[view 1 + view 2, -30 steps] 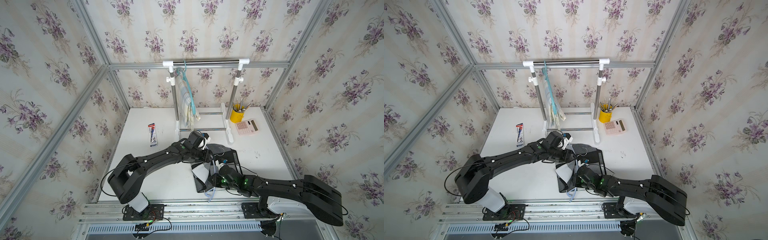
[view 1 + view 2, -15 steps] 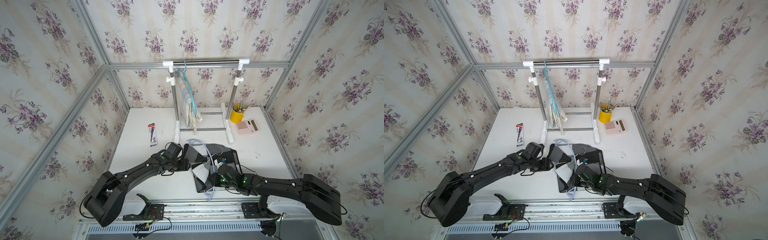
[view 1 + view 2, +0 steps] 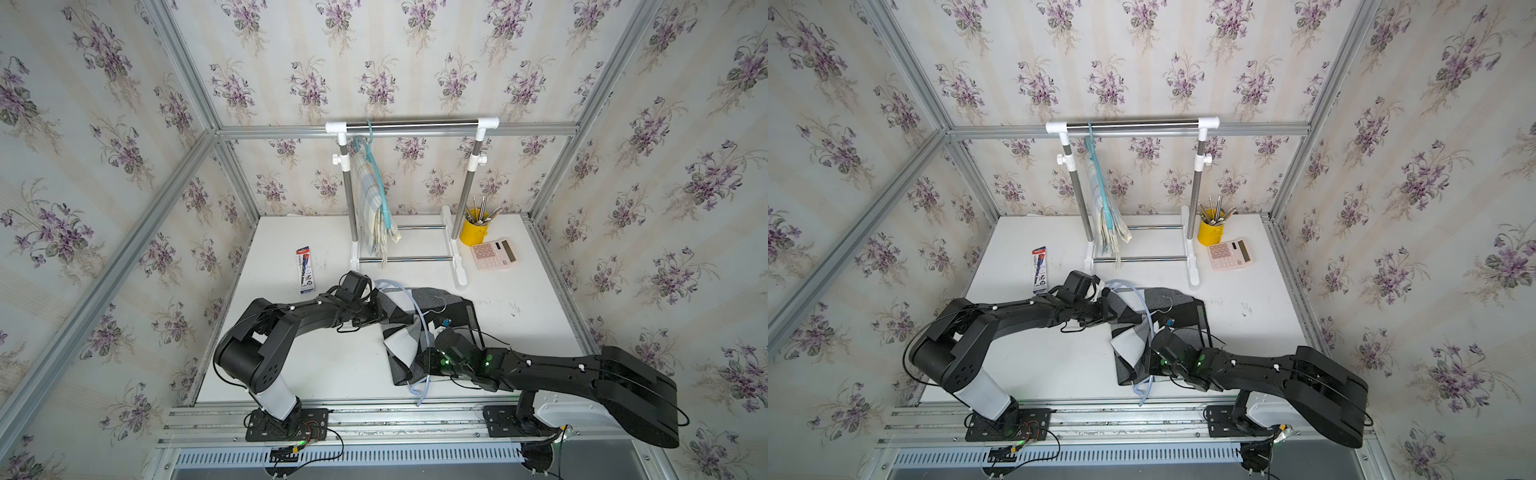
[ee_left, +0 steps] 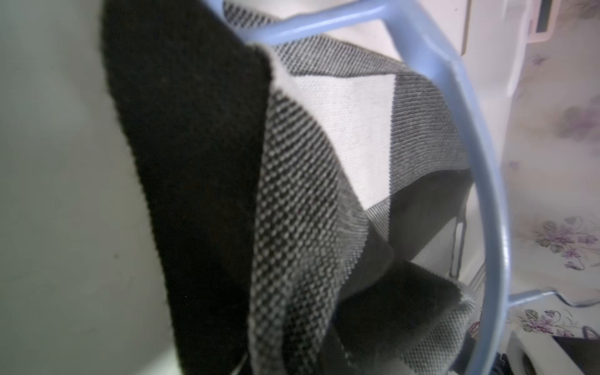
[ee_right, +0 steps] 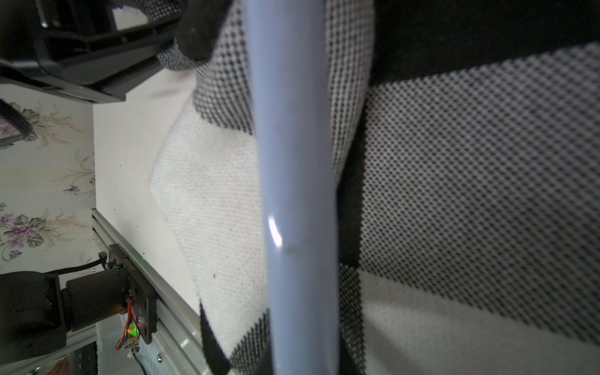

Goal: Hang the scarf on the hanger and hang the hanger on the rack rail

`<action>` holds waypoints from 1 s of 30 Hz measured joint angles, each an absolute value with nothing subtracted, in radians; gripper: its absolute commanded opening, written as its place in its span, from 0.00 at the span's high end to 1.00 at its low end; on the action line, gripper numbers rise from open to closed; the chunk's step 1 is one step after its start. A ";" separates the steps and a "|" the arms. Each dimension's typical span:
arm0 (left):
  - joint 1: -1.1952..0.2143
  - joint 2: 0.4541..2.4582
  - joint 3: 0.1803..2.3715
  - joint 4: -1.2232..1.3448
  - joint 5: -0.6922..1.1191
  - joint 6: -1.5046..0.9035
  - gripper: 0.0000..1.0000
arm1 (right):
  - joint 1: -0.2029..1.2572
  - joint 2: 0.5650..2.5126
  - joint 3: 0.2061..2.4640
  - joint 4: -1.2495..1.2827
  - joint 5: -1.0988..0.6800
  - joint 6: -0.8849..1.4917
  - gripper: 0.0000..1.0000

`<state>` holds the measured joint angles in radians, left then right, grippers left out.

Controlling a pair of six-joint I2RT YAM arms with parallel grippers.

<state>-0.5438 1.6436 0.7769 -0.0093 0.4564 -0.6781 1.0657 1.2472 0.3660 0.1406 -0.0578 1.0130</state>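
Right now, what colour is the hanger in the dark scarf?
Pale blue hanger; right wrist view shows it best.

Both top views are bright and evenly lit, shadows on the white bench [image 3: 332, 365] soft and faint, straight lines bowing near the edges. Left wrist view: the scarf [image 4: 292, 227] is sharp mid-frame, blurred close up. Right wrist view: the hanger [image 5: 295, 194] is defocused, with one small glare spot.
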 measured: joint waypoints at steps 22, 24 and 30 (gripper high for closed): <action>-0.646 1.610 0.997 -0.349 0.252 -0.622 0.79 | 1.067 1.252 0.400 0.093 -0.072 0.987 1.00; -0.646 1.612 1.004 -0.372 0.248 -0.612 0.86 | 1.066 1.257 0.403 0.093 -0.073 0.984 1.00; -0.648 1.676 1.043 -0.351 0.300 -0.590 1.00 | 1.066 1.259 0.411 0.089 -0.079 0.983 1.00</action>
